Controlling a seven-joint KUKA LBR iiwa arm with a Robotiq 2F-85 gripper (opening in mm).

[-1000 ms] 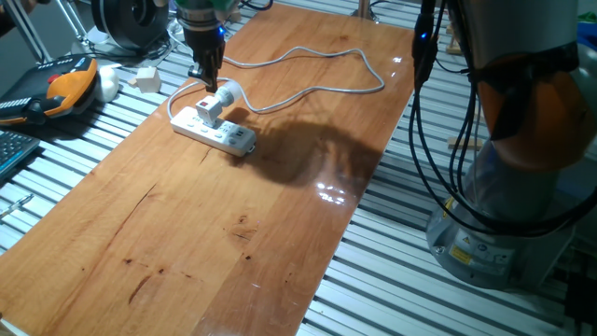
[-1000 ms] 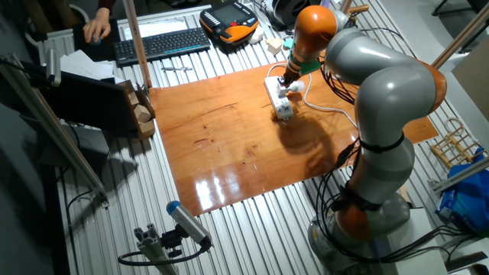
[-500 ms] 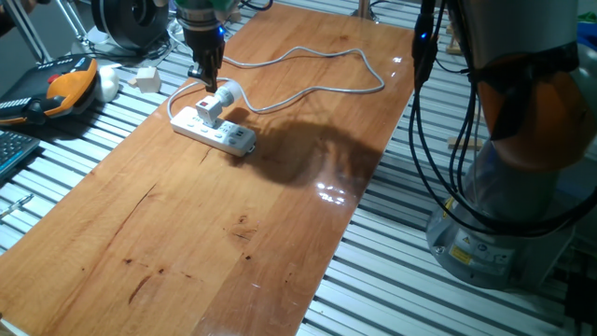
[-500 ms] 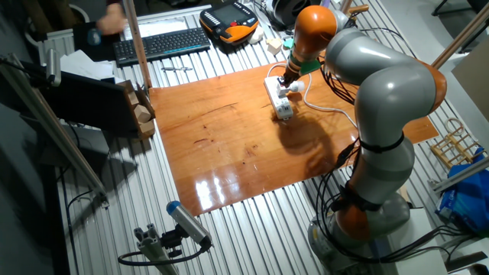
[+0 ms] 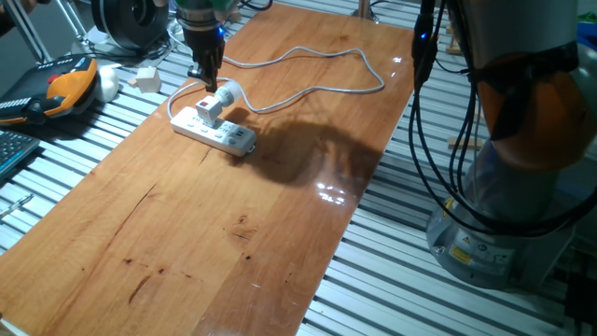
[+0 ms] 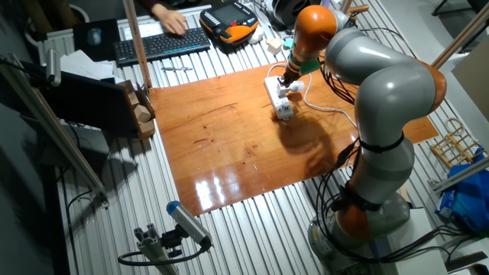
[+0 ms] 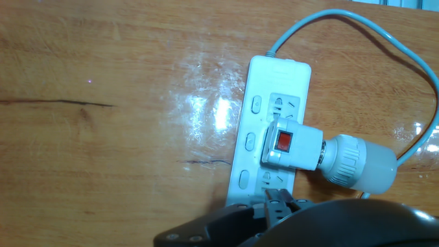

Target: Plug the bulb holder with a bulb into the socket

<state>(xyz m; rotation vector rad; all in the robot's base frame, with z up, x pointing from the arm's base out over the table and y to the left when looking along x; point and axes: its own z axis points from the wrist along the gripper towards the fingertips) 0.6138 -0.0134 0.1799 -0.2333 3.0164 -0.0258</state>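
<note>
bulb holder (image 7: pixel 328 156) sits plugged in socket (image 7: pixel 267 137), just below narrow, empty gripper (image 5: pixel 206 77).

Right below the fingers (image 5: pixel 205 80) stand the bulb holder (image 5: pixel 214 105) and socket (image 5: pixel 213 128). The grey cable (image 5: pixel 308 58) loops just behind them. In front, the wooden surface (image 5: pixel 215 233) lies open.

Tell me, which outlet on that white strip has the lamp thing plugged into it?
The middle one. The bulb holder, with its red switch, covers the socket strip's centre outlet; the outlet nearer the cable end sits bare.
</note>
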